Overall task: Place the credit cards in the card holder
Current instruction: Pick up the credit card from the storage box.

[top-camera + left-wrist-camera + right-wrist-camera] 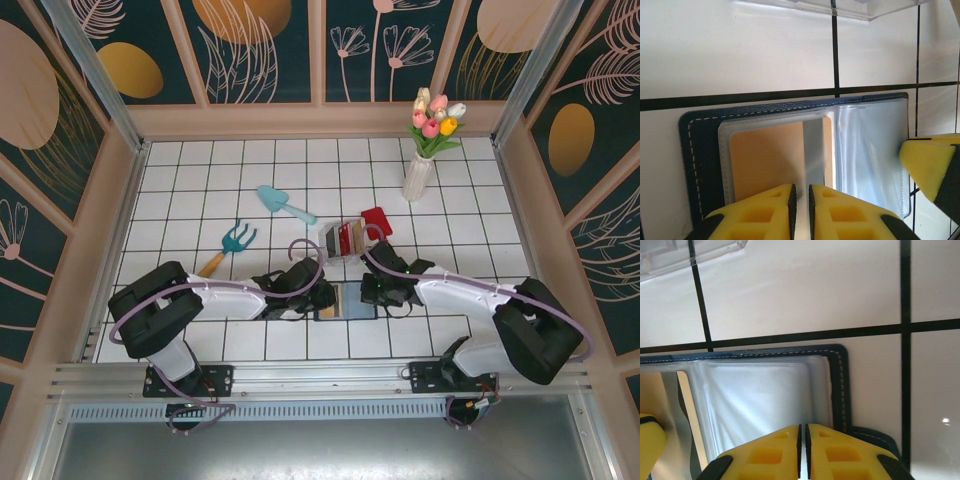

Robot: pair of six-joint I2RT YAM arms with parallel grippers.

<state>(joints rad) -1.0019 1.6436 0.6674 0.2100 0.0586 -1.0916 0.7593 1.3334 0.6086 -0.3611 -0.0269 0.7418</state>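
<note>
The navy card holder (352, 300) lies open on the tiles between my two grippers, its stitched edge (700, 150) and corner (840, 375) close up in the wrist views. A gold-tan card (765, 160) sits inside its left clear sleeve. My left gripper (322, 297) (800, 192) is slightly open and empty over the card in the left sleeve. My right gripper (372, 292) (803, 429) is slightly open and empty over the right-hand clear sleeve (760, 400). A red card (377, 218) lies behind a clear rack (340, 240) that holds more cards.
The rack's edge (840, 7) (670, 257) stands just beyond the holder. A teal scoop (283, 203) and a teal rake (230, 245) lie to the back left. A vase of tulips (420, 175) stands at the back right. Wooden walls enclose the table.
</note>
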